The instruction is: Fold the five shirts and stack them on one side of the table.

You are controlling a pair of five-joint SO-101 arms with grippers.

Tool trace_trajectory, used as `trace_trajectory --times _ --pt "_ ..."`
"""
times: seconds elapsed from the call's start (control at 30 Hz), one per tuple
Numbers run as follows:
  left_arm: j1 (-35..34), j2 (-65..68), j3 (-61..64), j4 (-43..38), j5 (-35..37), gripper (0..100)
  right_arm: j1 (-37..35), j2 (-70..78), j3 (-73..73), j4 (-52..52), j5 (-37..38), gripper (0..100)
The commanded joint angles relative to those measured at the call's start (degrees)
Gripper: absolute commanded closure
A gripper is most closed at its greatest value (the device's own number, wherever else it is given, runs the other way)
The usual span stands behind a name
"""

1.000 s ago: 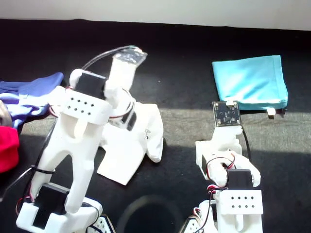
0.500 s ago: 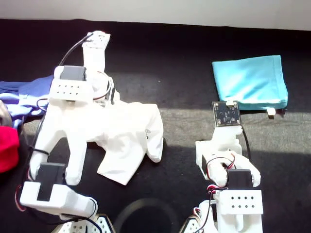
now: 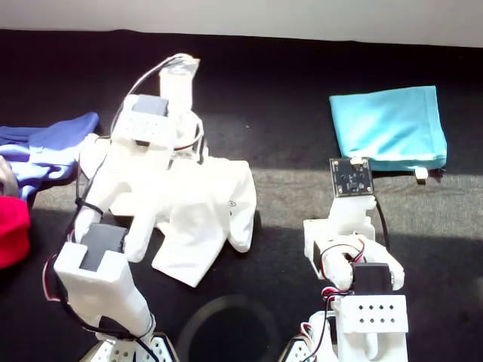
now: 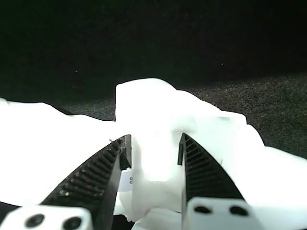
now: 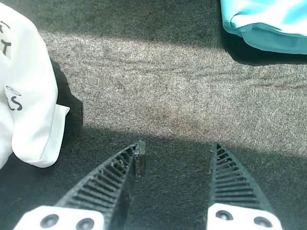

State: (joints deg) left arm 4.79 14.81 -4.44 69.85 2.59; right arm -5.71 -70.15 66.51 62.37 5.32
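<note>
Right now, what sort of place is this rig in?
Likely a robot test bench: a black cloth-covered table, the left arm and right arm side by side on it, with a white shirt and a folded light-blue shirt laid out.

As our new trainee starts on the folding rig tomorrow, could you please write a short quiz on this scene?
1. True or false: the right tool is open and holds nothing.
2. What colour is the neatly folded fabric shirt?
3. The left tool is shut on: A) the crumpled white fabric shirt; B) a red cap; C) nothing.
Key: 1 true; 2 light blue; 3 C.
</note>
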Motion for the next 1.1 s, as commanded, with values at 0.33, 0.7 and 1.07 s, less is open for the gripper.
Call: trace_trajectory --times 0.33,0.7,1.07 --pt "0.48 2.68 -2.59 -0.79 0.26 83 -0.04 -0.75 -0.13 -0.84 0.00 78.5" --pt "-0.66 -0.31 -12.44 5.80 0.26 83 -0.04 -0.75 -0.04 -0.84 0.00 78.5" --pt "-5.32 11.03 -13.14 5.10 0.26 83 -0.04 -0.75 -0.04 -0.84 0.00 78.5"
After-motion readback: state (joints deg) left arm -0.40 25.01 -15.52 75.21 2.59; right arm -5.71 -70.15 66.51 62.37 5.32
